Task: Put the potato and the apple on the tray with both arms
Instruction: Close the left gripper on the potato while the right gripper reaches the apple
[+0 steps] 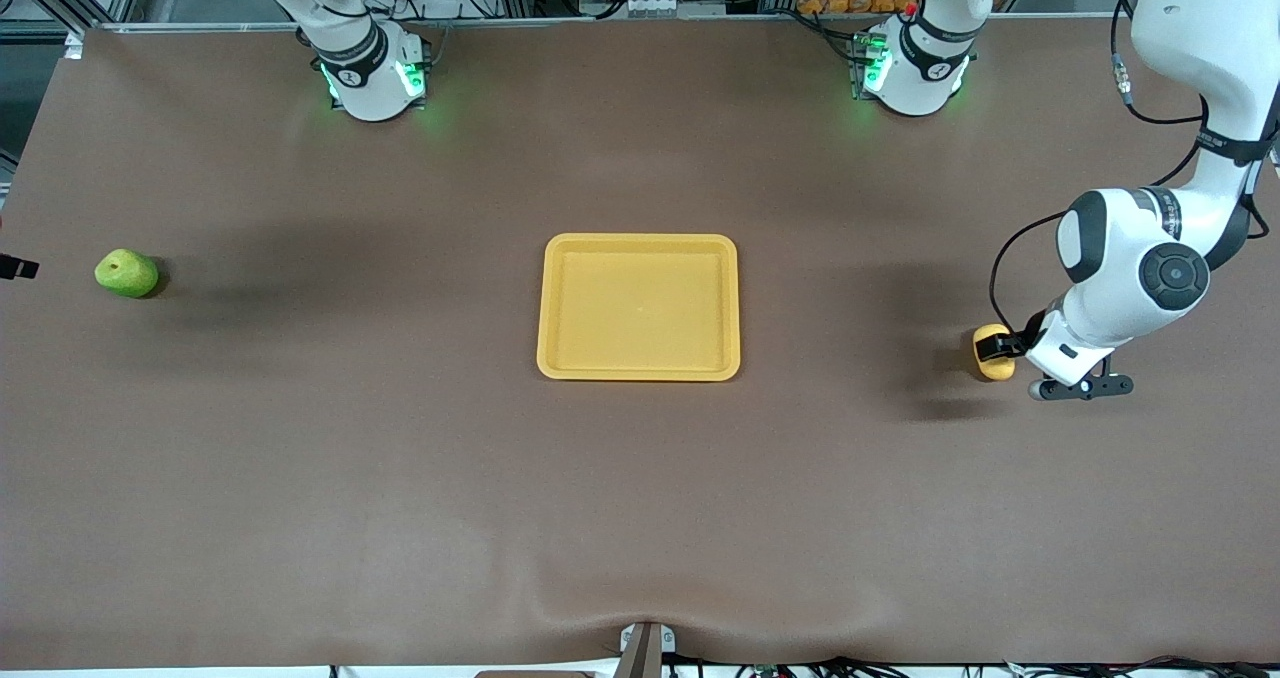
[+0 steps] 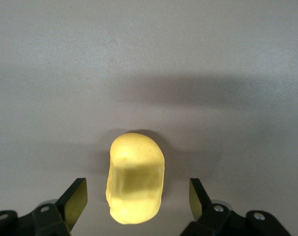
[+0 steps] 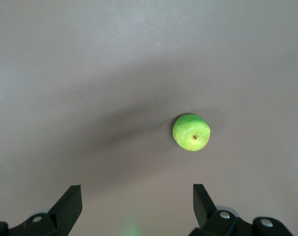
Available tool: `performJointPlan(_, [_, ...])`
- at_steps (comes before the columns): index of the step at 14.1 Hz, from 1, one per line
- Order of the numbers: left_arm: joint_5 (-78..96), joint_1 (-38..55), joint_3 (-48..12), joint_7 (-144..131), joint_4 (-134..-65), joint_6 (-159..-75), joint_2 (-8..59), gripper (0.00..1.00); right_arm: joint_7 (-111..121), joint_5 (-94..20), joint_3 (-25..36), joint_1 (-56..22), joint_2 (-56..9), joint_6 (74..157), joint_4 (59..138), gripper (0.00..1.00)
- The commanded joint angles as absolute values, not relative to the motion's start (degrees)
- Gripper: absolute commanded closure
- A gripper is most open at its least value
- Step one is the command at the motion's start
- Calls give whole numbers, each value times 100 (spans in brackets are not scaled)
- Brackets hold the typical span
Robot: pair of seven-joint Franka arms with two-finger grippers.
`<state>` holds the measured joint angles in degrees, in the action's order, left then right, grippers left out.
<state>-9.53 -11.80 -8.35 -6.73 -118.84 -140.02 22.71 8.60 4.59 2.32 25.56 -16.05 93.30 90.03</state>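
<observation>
The yellow-tan potato [image 1: 990, 354] lies on the brown table toward the left arm's end. My left gripper [image 1: 1008, 348] is above it and open. In the left wrist view the potato [image 2: 135, 179] sits between the fingers [image 2: 75, 199] with a gap on each side. The green apple [image 1: 126, 273] lies toward the right arm's end. My right gripper [image 3: 137, 201] is open and empty above the bare table, with the apple [image 3: 191, 132] ahead of its jaws, not between them. Only a black tip of it [image 1: 18, 268] shows in the front view. The yellow-orange tray [image 1: 640, 242] lies empty mid-table.
The left arm's bulky wrist and elbow [image 1: 1140, 268] hang over the table beside the potato. The two green-lit bases [image 1: 372, 76] [image 1: 908, 70] stand along the table's edge farthest from the front camera. A small clamp [image 1: 645, 648] sits at the nearest edge.
</observation>
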Motion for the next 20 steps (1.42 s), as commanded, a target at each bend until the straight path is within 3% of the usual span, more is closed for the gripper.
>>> performJointPlan(1, [-1081, -1231, -861, -738, -11874, -14141, 2381, 10, 896, 387, 149, 2795, -1740, 9474, 9079, 0])
performJointPlan(13, [-1248, -1239, -835, -721, -11883, -14221, 2558, 22, 1529, 290, 141, 3585, -2767, 10001, 9114, 0])
performJointPlan(20, [-1257, -1257, -835, -712, -11874, -14221, 2628, 51, 1959, 290, 141, 3814, -2900, 11099, 9773, 0])
